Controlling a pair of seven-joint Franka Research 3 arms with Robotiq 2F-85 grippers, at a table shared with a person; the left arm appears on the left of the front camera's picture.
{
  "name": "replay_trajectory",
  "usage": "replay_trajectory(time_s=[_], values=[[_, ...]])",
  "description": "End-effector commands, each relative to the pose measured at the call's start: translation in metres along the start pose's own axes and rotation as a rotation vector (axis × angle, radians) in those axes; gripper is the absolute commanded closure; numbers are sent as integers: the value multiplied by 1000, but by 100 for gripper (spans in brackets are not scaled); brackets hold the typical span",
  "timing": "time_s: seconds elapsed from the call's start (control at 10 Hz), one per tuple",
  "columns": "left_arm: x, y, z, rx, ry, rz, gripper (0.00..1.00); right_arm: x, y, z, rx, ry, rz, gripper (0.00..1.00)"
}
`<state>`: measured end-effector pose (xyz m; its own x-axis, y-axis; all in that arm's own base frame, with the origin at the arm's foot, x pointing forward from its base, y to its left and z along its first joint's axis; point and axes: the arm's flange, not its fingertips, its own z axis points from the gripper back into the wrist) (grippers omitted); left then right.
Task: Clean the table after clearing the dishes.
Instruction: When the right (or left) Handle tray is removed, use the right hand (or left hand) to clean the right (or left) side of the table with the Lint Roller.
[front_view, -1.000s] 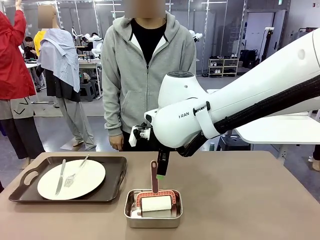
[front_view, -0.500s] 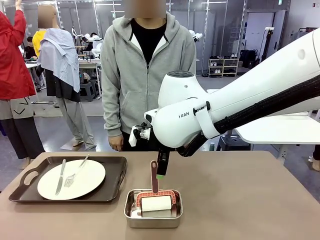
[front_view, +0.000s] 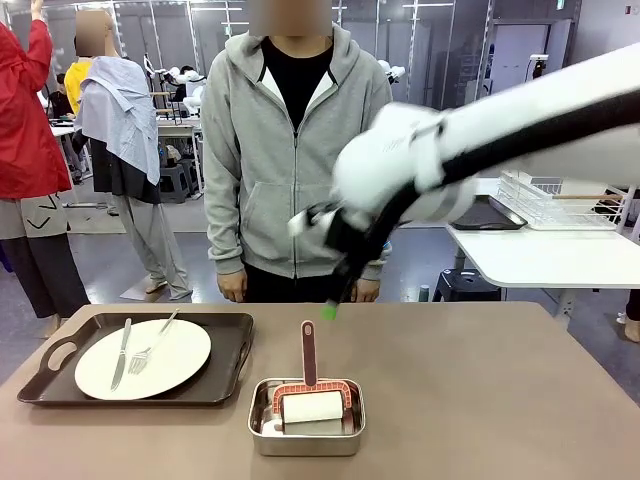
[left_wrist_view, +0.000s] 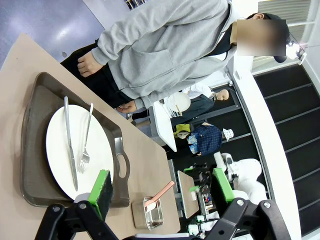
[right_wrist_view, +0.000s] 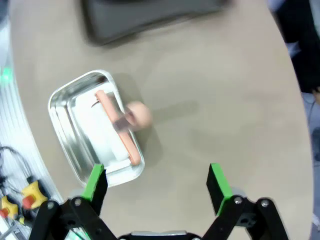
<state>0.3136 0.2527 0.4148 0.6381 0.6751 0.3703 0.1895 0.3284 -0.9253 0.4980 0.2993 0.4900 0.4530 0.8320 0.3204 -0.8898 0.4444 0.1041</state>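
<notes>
Right hand (right_wrist_view: 156, 178), fingers apart, hangs over bare worktop (front_view: 480, 400) beside the pan (front_view: 306, 442). Left hand (left_wrist_view: 161, 182) is apart too. The tray (front_view: 236, 352) sits near the left edge.

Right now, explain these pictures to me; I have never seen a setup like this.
This is a robot with two white arms; each ends in a two-finger tool with green pads. The front picture looks across the table at a person. The other two come from wrist cameras: the left tool and the right tool, both open, holding nothing. On the table sit a dark tray with a plate, knife and fork, and a steel pan holding a white roller with a red handle.
</notes>
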Motion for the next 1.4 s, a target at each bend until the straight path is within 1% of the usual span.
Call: replay_trajectory(time_s=[0.0, 0.1, 0.2, 0.3, 0.4, 0.5, 0.6, 0.7, 0.8, 0.9, 1.0, 1.1, 1.2, 1.3], values=[[4, -1, 2, -19, -11, -4, 0, -81, -77, 64, -1, -219, -553, 0], [4, -1, 2, -19, -11, -4, 0, -152, -112, 96, 98, -387, -801, 0], [4, -1, 2, -19, -11, -4, 0, -212, -128, 120, 186, -550, -955, 0], [4, -1, 2, -19, -11, -4, 0, -287, -146, 141, 297, -711, -1148, 0], [4, -1, 2, -19, -11, -4, 0, -331, -156, 150, 349, -798, -1274, 0], [4, -1, 2, -19, -11, -4, 0, -400, -167, 162, 449, -965, -1396, 0], [4, -1, 2, -19, -11, -4, 0, -443, -171, 162, 483, -1065, -1488, 0], [4, -1, 2, -19, -11, -4, 0, -498, -169, 153, 569, -1193, -1600, 0], [4, -1, 2, -19, -11, -4, 0, -530, -163, 140, 608, -1230, -1637, 0], [4, -1, 2, -19, -11, -4, 0, -549, -156, 129, 679, -1338, -1625, 0], [4, -1, 2, -19, -11, -4, 0, -561, -151, 117, 682, -1343, -1665, 0], [4, -1, 2, -19, -11, -4, 0, -565, -150, 105, 714, -1325, -1658, 0], [4, -1, 2, -19, -11, -4, 0, -563, -152, 103, 725, -1337, -1612, 0], [4, -1, 2, -19, -11, -4, 0, -558, -155, 104, 719, -1300, -1553, 0]])
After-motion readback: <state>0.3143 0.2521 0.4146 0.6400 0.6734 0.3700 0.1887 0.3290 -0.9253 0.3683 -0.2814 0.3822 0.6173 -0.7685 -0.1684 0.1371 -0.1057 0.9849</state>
